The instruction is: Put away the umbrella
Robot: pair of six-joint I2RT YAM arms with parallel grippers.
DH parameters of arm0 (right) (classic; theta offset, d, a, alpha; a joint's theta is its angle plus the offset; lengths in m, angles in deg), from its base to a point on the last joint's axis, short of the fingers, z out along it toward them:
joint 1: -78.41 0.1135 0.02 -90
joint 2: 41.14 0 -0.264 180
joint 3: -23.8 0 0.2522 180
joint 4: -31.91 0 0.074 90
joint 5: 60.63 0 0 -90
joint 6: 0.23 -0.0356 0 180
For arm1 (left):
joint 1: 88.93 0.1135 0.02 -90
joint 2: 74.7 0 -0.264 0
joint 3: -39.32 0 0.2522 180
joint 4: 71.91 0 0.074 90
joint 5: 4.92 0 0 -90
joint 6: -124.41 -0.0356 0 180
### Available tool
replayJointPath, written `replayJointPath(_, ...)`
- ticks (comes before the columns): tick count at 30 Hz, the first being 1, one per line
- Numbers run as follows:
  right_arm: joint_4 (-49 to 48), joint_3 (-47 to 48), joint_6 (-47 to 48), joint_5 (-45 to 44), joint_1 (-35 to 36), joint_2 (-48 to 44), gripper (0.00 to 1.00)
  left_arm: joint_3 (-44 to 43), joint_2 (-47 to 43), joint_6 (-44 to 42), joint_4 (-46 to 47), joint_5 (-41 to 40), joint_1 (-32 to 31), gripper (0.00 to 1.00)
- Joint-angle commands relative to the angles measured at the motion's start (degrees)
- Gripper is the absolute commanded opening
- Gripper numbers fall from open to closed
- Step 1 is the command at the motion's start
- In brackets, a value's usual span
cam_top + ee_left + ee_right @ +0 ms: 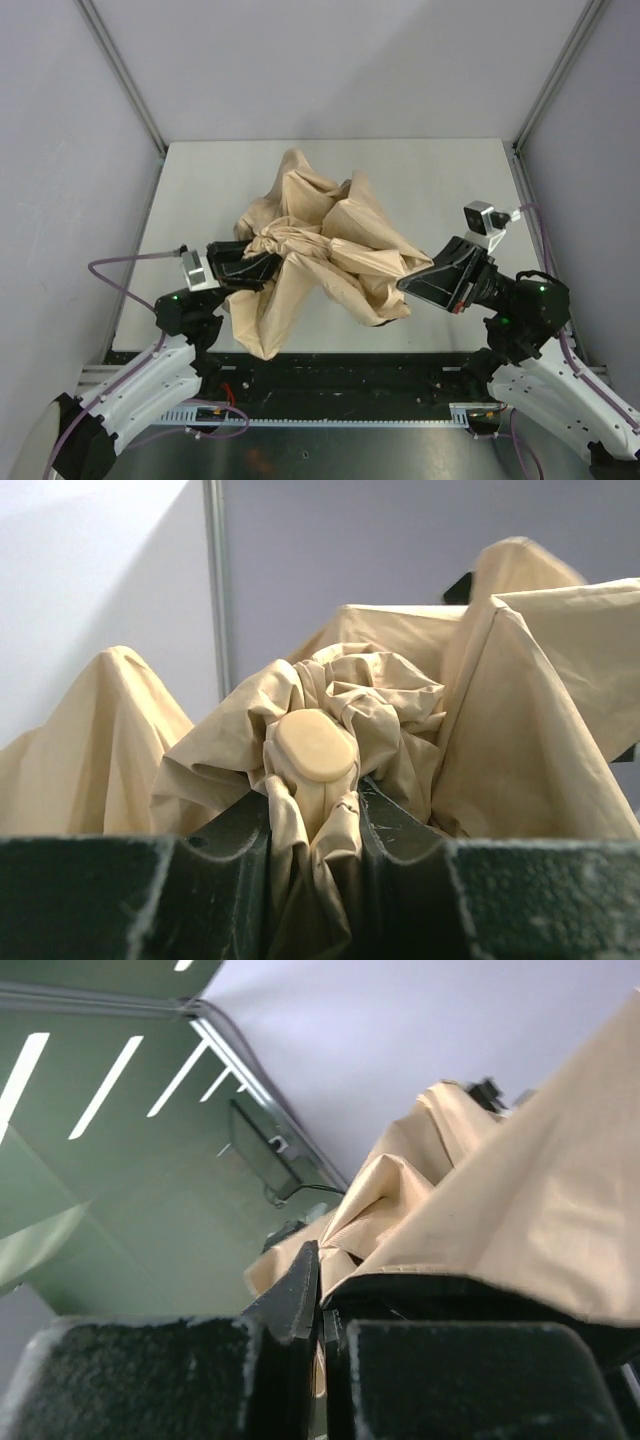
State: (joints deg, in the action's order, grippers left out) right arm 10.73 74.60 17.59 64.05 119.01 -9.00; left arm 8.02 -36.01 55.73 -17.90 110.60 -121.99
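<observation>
Umbrella (320,250) – canopy (365,230) loose, mid-frame above table (450,180) | my left gripper (266,266) – clamped on bunched cloth below handle (315,745), anchoring it | my right gripper (403,284) – pinched together on canopy edge, likely to gather it

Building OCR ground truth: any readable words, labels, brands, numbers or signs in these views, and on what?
None readable in any view.
The umbrella fabric is plain beige, with no print showing.
Its handle shows no logo or lettering.
</observation>
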Motion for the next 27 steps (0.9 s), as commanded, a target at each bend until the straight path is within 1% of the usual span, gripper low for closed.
replayJointPath(1,-16.9,3.3,-8.1,3.5,-0.2,1.4,0.01,0.3,1.6,-1.0,8.0,-3.6,3.2,0.0)
replayJointPath(2,-16.3,3.5,-7.5,3.5,-0.2,1.7,0.08,0.5,2.0,-0.1,9.0,-3.5,3.6,0.0)
replayJointPath(3,-14.6,3.7,-6.0,3.5,-0.2,1.7,0.18,0.5,2.3,0.7,9.8,-3.3,3.9,0.0)
replayJointPath(5,-8.4,3.9,-1.6,3.2,-0.1,1.1,0.35,0.5,2.6,2.0,11.1,-2.7,4.3,0.0)
replayJointPath(8,6.3,3.9,6.1,-0.9,-0.2,-1.4,0.59,0.4,2.5,3.5,12.4,-2.0,4.5,0.0)
replayJointPath(10,16.9,3.9,11.1,-5.5,-0.1,-3.4,0.71,0.3,2.2,4.3,12.9,-1.7,4.5,0.0)
replayJointPath(12,25.2,3.9,14.4,-9.3,-0.1,-4.9,0.77,0.1,1.9,4.7,13.0,-1.3,4.5,0.0)
replayJointPath(15,31.7,3.9,17.0,-10.8,0.4,-6.1,0.84,-0.2,1.8,4.6,13.1,-1.3,4.6,0.0)
replayJointPath(18,40.1,3.8,20.0,-15.1,1.4,-9.0,0.96,-0.4,2.1,4.2,13.1,-2.1,5.0,0.0)
replayJointPath(20,43.2,3.8,20.4,-16.2,1.5,-10.5,0.98,-0.6,2.6,3.9,13.1,-2.8,5.3,0.0)
replayJointPath(23,42.1,3.5,15.2,-14.4,1.7,-10.0,0.99,-0.9,3.6,3.5,13.1,-3.4,5.6,0.0)
replayJointPath(27,34.9,3.3,6.2,-14.1,2.2,-8.3,0.99,-1.4,4.5,2.9,13.0,-2.7,5.9,0.0)
